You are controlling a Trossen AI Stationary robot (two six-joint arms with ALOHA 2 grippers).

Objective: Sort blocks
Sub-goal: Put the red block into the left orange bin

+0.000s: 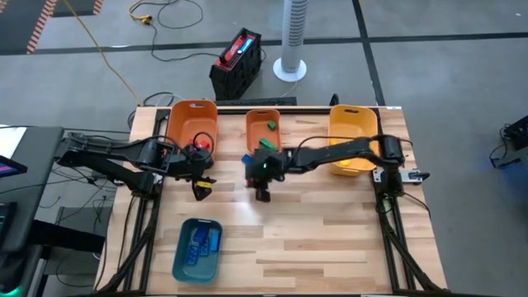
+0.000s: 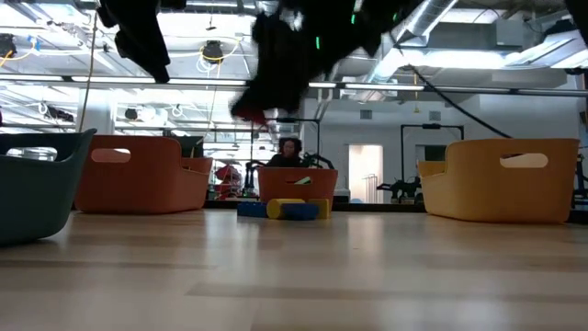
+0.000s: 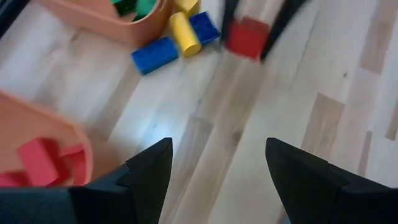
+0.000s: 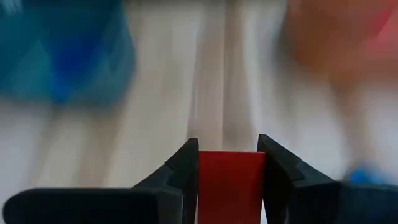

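From above, we see the table [image 1: 330, 239] with both arms reaching inward toward its middle. The left arm stretches in from the left edge, and its left end effector [image 1: 200, 186] hangs near the front of the large orange bin [image 1: 191, 124], where red blocks [image 1: 200, 145] lie. The right arm comes from the right edge past the yellow bin [image 1: 353, 136], bent low across the table, with the right end effector [image 1: 262, 191] pointing down just in front of the small orange bin [image 1: 263, 132], which holds a green block [image 1: 271, 125]. A teal bin [image 1: 198, 247] with blue blocks [image 1: 200, 240] sits near the front left. At table height, we see the arms as dark shapes coming down from the top, one carrying a red block [image 2: 250, 114] clear above the table, and blue and yellow blocks [image 2: 287, 210] resting on the wood before the small orange bin. From the left wrist, we see our own two dark fingers [image 3: 152, 171] spread wide apart with nothing between them, over bare wood; farther off the red block hangs between the other arm's fingers, beside a blue block [image 3: 155, 55] and a yellow block [image 3: 185, 33] on the table. From the right wrist, we see the fingers [image 4: 186, 168] clenched on both sides of the red block, lifted above the table.
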